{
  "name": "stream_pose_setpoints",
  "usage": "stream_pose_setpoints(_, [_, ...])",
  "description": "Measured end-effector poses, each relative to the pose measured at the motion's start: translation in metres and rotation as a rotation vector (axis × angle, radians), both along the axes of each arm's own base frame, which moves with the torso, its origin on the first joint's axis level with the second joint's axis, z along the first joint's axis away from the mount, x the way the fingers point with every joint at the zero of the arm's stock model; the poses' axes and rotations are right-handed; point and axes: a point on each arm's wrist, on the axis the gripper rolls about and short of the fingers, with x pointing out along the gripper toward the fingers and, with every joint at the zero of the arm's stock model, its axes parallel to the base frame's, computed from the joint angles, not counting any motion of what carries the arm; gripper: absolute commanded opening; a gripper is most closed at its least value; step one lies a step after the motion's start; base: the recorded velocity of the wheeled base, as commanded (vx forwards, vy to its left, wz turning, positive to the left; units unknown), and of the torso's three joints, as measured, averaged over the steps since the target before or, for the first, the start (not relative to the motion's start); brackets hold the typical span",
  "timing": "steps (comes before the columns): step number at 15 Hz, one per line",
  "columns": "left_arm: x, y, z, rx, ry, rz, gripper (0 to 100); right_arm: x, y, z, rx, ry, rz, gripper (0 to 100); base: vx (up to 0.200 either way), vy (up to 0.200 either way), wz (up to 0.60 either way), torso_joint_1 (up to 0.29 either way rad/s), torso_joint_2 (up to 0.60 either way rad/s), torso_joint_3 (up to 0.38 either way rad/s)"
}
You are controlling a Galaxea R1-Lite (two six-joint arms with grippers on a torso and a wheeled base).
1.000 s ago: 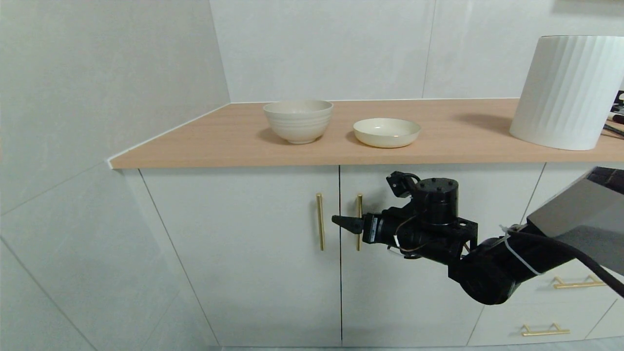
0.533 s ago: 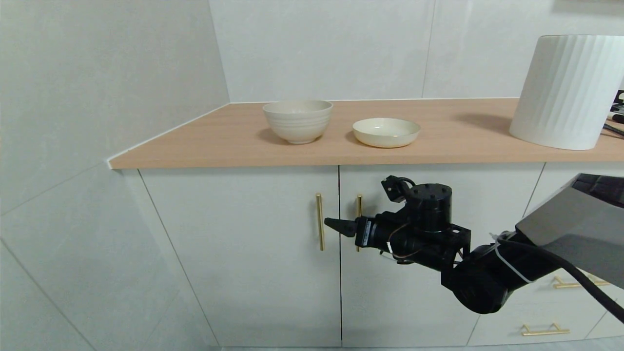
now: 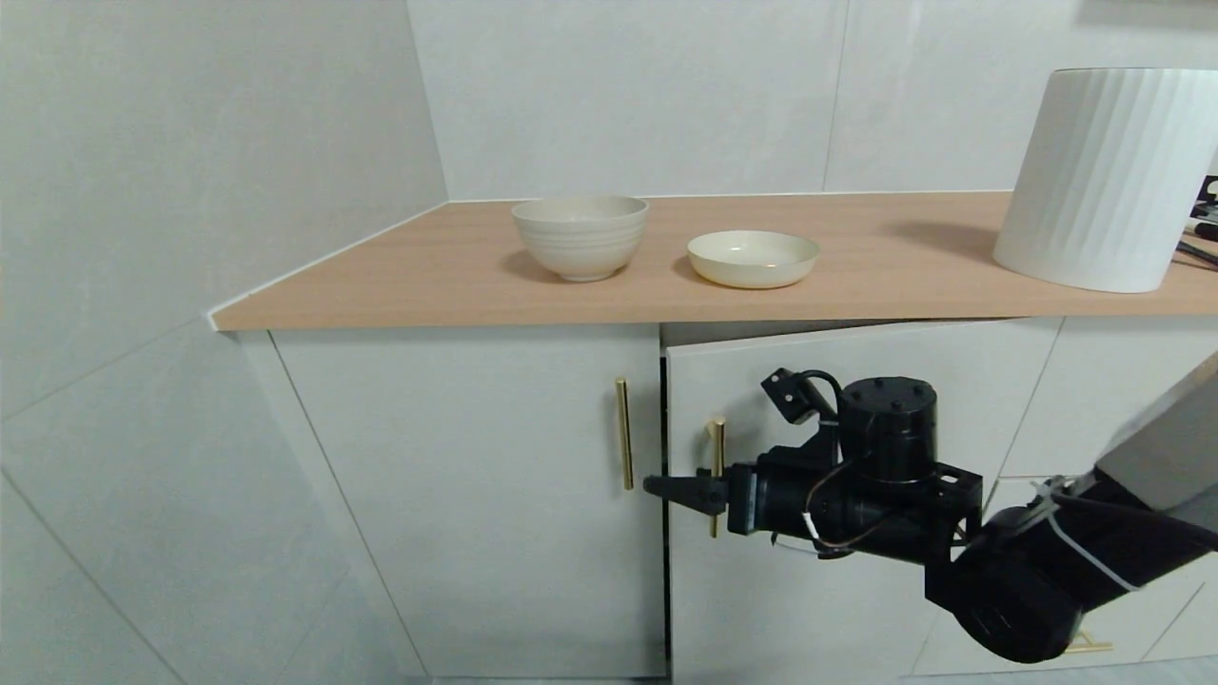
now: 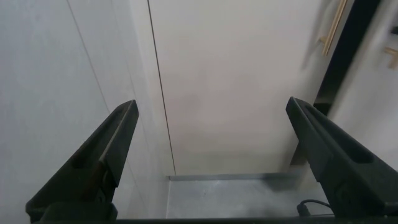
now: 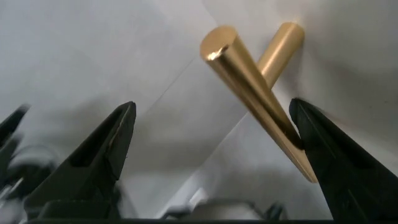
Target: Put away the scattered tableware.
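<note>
Brass handle [image 3: 718, 442] of the ajar cabinet door [image 3: 818, 362] sits between the right gripper's [image 3: 666, 486] spread fingers (lower middle); left gripper's [image 4: 212, 106] fingers gape too.

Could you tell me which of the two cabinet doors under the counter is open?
The right-hand door, ajar with the right gripper at its handle; the left-hand door sits flush.

Your right arm lies level, pointing left, the right pincer [image 3: 666, 487] spread wide; your left pincer [image 4: 211, 104] likewise.
</note>
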Motion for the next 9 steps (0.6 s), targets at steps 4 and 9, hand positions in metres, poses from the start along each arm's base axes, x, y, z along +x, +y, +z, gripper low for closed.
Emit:
stream_pose_setpoints(4, [0.000, 0.000, 0.000, 0.000, 0.000, -0.001, 100, -0.025, -0.017, 0.006, -0.006, 0.014, 0.032, 100, 0.000, 0.000, 0.00, 0.000, 0.00, 0.000])
stream_pose_setpoints(9, [0.000, 0.000, 0.000, 0.000, 0.000, 0.000, 100, -0.047, -0.024, 0.008, 0.018, -0.022, 0.053, 100, 0.000, 0.000, 0.00, 0.000, 0.00, 0.000])
